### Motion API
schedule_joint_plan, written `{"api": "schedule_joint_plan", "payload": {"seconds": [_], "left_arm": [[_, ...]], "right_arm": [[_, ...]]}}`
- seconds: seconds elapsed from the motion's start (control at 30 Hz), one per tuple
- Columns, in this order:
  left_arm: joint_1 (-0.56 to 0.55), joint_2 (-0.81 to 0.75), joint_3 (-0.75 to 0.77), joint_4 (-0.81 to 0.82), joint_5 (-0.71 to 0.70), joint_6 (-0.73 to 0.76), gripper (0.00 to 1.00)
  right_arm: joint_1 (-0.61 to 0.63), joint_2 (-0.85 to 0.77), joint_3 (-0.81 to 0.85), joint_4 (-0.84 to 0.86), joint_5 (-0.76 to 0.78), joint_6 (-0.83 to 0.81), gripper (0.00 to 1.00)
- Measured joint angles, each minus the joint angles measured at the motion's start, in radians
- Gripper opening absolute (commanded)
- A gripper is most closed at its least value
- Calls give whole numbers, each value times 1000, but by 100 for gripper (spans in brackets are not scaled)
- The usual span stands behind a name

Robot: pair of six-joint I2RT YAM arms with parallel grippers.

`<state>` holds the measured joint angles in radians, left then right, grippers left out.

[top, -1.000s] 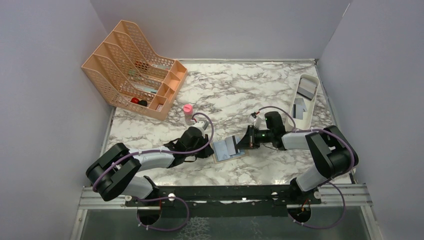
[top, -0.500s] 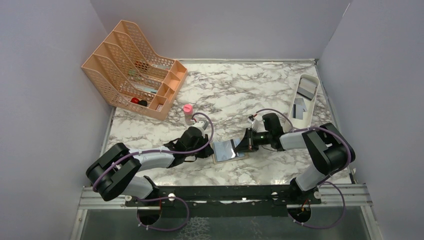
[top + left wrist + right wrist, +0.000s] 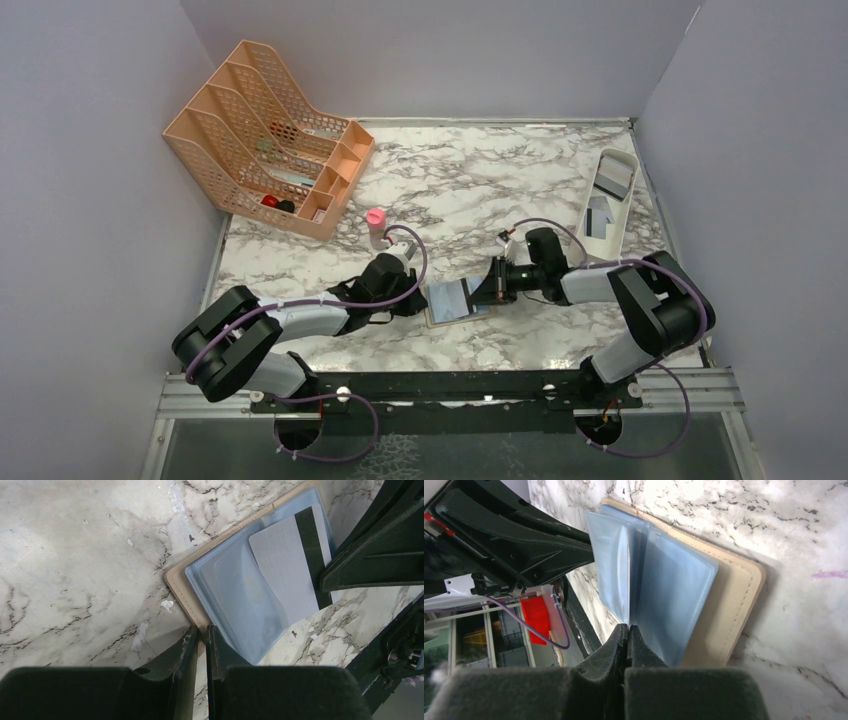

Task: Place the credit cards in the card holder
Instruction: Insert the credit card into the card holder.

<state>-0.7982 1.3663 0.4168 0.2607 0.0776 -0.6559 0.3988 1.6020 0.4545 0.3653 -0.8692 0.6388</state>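
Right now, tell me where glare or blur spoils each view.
Top view: even light, sharp, the wallet small. Left wrist view: sheen on the plastic sleeves, the near jaws dark and soft. Right wrist view: the table washed out at upper right, its jaws blurred.

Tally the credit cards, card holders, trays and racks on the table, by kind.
Card holder: 1
White tray: 1
Peach rack: 1
Credit cards: 4, one at the holder, three in the tray
Total: 7
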Motion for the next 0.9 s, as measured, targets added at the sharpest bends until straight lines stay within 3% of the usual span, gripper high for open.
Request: {"api": "schedule_joint_plan", "payload": {"seconds": [0.9], "left_arm": [[0,-5,-7,7,0,-2,16]], "right_arm": [[3,-75,-161,179,113,166,1]]}}
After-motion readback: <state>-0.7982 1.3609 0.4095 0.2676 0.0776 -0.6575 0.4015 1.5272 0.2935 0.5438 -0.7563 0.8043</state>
